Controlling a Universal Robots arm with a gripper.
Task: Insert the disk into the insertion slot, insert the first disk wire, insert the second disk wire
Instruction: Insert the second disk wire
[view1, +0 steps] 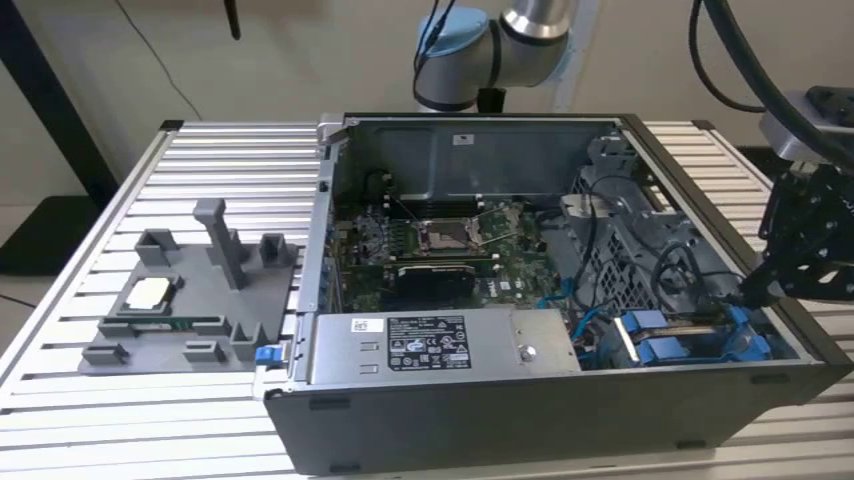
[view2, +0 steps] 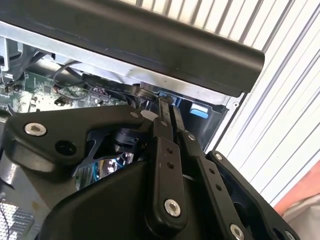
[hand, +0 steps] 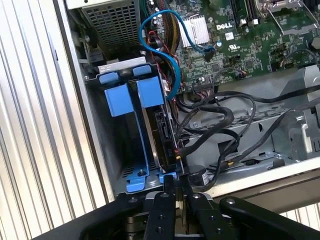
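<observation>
**A:** Start with the exterior view. Where is everything?

**B:** An open computer case (view1: 561, 425) lies on a slatted table (view1: 80, 430). Take the case as a dial. The motherboard (view1: 441, 240) is at the centre and a grey power-supply box (view1: 427, 345) is at six o'clock. The insertion slot (view1: 674, 350), with its blue rails, is at four o'clock. The arm (view1: 534, 30) rises beyond twelve, and a grey fixture tray (view1: 174, 320) rests on the table out past nine.

**A:** And the gripper?

**B:** The gripper (view1: 751, 292) hangs at about three o'clock, over the case wall on the exterior view's right. Its tips dip just inside, near the slot.

**A:** What does the second wrist view add?

**B:** There the gripper (view2: 166, 102) shows from behind. Its fingers (view2: 161, 165) run side by side, drawn together with only a thin slit between them. Their tips reach a black cable (view2: 120, 86) under the case rim (view2: 150, 40). Whether they pinch it, I cannot tell.

**A:** And the first wrist view?

**B:** The disk (hand: 161, 131) stands on edge inside the insertion slot (hand: 112, 155), in the compartment nearer the motherboard (hand: 250, 45), with its blue caddy around it. The gripper (hand: 173, 181) has its tips at the disk's near end, just beside a tangle of black cables (hand: 220, 125). A blue cable (hand: 176, 67) loops between the motherboard and the slot's far end.
</observation>
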